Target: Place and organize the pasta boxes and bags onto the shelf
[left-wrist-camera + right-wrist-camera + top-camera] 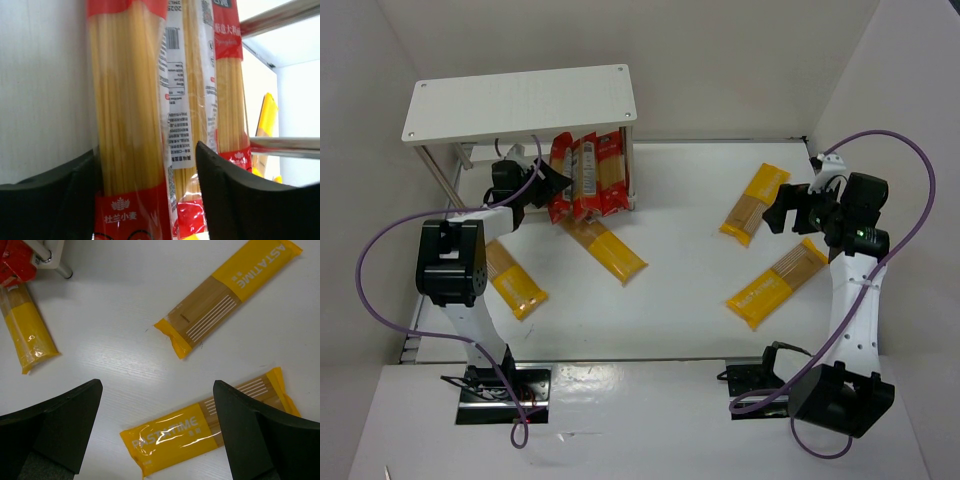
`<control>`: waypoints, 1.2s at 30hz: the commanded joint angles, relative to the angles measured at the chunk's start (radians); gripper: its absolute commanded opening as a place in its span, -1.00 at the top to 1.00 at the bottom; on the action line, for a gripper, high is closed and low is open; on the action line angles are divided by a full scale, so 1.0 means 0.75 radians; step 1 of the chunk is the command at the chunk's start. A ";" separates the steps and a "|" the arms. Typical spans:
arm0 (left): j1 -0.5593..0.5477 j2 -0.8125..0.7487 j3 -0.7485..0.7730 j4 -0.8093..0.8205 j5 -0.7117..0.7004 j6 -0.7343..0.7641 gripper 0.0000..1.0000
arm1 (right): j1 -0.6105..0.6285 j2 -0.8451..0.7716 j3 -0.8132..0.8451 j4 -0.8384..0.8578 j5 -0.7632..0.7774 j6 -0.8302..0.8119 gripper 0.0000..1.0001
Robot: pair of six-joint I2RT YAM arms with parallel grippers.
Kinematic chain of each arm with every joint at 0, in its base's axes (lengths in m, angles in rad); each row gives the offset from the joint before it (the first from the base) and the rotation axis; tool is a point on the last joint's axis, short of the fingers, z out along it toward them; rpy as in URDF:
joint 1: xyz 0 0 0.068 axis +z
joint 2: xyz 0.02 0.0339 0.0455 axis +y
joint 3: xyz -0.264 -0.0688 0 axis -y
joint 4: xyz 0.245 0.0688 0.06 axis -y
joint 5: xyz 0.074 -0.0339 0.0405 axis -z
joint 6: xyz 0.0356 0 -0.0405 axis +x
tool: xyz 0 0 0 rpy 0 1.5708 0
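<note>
Left gripper [548,182] is set astride red packs [585,178] in the shelf [520,100], grip undeterminable; right gripper [157,390] spread; four yellow packs [778,283] are left unshelved.

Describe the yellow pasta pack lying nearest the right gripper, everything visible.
The yellow pack is a long, flat plastic bag: solid yellow at one end with white PASTATIME lettering, clear in the middle over pale brown sticks crossed by white stripes. It lies flat and diagonal on the white table, touching no other pack. The open right gripper hangs above, clear of it.
</note>
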 commanded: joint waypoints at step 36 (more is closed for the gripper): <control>0.203 -0.780 -0.223 -0.655 -0.171 0.707 -0.99 | 0.040 -0.140 -0.022 -0.065 -0.103 -0.045 -1.00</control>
